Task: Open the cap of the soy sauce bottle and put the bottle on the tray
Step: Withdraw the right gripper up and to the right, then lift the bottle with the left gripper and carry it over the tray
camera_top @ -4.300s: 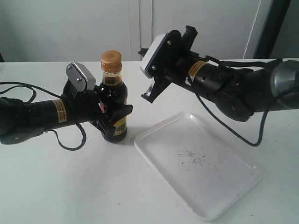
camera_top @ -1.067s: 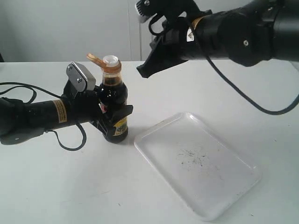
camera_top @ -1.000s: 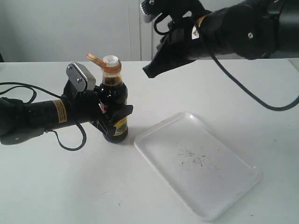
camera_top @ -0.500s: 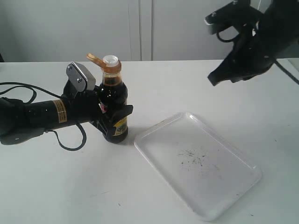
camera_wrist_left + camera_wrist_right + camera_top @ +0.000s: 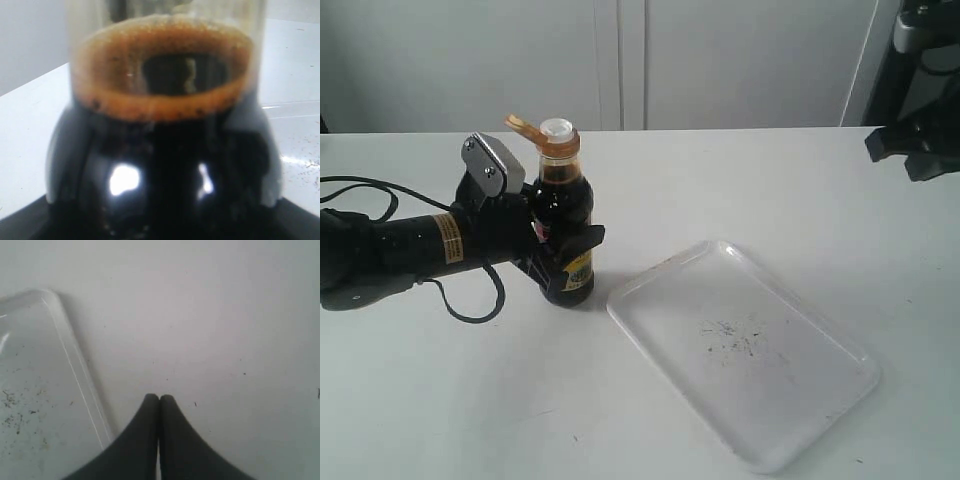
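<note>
The left claw (image 5: 560, 262) is clamping the lower body of the small clear glass soy sauce bottle (image 5: 563, 245) of dark brown liquid, which is standing upright on the white desk (image 5: 470, 400) at the left of the exterior view. The left wrist view is showing the bottle's dark shoulder (image 5: 165, 170) and the foam ring at the liquid line filling the frame. The orange-tan plastic flip-top cap (image 5: 523, 124) is hanging open, tilted back to the left of the exposed white spout. The flat white rectangular plastic tray (image 5: 650, 295) with dark specks at its centre is lying just beside the bottle on its right, not touching it. The right claw (image 5: 159, 399) is sitting with its two black fingertips pressed together, gripping nothing, over bare desk beside the tray's rim (image 5: 75, 370). In the exterior view it is sitting at the far right edge, well apart from the bottle.
</note>
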Robot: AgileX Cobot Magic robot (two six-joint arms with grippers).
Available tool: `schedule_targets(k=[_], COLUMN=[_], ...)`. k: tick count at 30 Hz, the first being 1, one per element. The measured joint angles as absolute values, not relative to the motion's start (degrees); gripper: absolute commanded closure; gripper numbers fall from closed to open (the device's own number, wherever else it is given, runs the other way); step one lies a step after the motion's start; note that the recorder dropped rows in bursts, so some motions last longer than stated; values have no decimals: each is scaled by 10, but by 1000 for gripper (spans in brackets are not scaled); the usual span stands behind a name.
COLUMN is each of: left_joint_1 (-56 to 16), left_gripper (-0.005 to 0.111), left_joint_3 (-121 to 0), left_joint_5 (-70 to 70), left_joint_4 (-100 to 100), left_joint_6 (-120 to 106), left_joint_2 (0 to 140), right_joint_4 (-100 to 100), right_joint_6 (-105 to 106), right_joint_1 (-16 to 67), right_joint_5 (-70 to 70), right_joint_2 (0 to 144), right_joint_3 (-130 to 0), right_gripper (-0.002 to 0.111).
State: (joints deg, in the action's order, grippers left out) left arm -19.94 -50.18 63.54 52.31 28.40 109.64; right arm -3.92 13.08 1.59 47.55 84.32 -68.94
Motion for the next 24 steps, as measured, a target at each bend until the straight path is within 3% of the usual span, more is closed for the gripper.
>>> schedule_targets(k=[7, 16, 24], left_joint_1=[-199, -199, -199], left_gripper=[107, 107, 107], left_joint_3=[-502, -502, -502], left_joint_5=[643, 643, 639], left_joint_4=[521, 518, 513], left_joint_6=[284, 294, 316], left_joint_2=[1096, 1086, 997], right_joint_4=[-70, -94, -146], right_joint_6=[137, 140, 174], right_joint_1=[13, 13, 13], right_joint_5=[353, 310, 301], right_joint_2=[779, 776, 776], right_joint_3=[-599, -594, -594], right_gripper=[108, 108, 108])
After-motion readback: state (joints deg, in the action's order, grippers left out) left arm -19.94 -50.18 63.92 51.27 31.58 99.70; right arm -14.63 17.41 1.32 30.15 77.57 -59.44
